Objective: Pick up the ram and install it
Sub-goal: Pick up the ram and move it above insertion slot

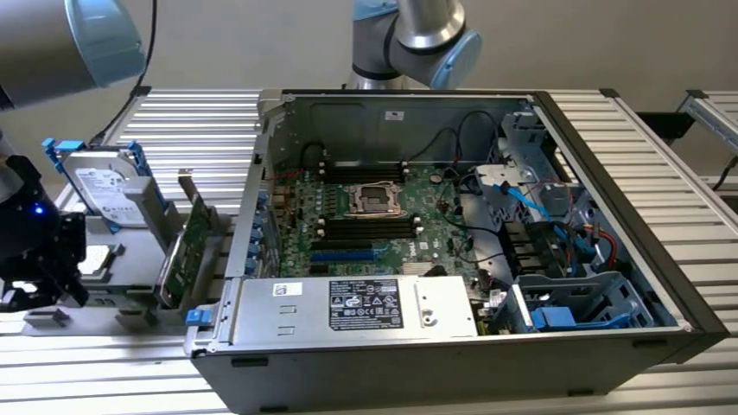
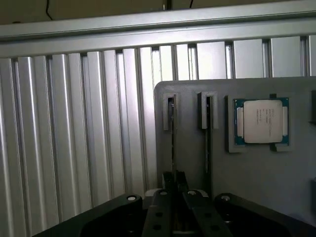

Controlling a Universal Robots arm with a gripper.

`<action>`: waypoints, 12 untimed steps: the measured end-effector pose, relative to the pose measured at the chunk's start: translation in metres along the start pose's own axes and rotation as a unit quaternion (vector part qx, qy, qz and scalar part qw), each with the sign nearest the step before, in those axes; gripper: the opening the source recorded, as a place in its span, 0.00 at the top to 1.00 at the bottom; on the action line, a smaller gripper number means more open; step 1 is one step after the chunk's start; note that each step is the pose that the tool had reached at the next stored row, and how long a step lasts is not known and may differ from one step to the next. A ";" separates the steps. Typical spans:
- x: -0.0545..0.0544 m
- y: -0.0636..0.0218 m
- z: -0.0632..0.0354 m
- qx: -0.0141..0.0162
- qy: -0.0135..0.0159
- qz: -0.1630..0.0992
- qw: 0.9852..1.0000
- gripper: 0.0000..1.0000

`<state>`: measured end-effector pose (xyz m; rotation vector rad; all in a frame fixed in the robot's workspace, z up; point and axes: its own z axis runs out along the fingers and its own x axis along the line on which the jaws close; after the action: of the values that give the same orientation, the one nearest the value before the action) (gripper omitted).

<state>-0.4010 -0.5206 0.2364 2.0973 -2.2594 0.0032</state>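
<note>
The ram (image 2: 173, 143) stands on edge in a slot of the grey holder plate (image 2: 197, 163), so I see it as a thin dark strip. My gripper (image 2: 175, 195) sits right over its near end, with both black fingers closed against the strip's sides. A second thin stick (image 2: 208, 143) stands edge-on in the neighbouring slot. In the exterior view my gripper (image 1: 44, 272) hangs low over the grey holder (image 1: 127, 259) at the exterior view's left, beside the open computer case (image 1: 461, 233). Long black memory slots (image 1: 366, 227) lie beside the processor socket (image 1: 375, 199).
A processor chip (image 2: 260, 121) rests in a recess of the holder plate. A hard drive (image 1: 104, 183) and a wide green expansion card (image 1: 185, 251) stand upright between my gripper and the case. A second robot arm (image 1: 416, 35) rises behind the case. Ribbed metal tabletop (image 2: 74, 138) surrounds everything.
</note>
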 end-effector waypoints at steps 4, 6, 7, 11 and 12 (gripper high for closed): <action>0.001 -0.0016 -0.0180 -0.002 0.000 0.000 1.000 0.86; 0.001 -0.0065 -0.0272 -0.005 0.000 0.000 1.000 0.86; 0.001 -0.0096 -0.0323 -0.006 0.000 0.000 1.000 0.86; 0.000 -0.0215 -0.0508 -0.011 0.001 0.000 1.000 0.86; 0.000 -0.0246 -0.0554 -0.013 0.001 -0.001 1.000 0.86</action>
<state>-0.3742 -0.5206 0.2907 2.0853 -2.2450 -0.0235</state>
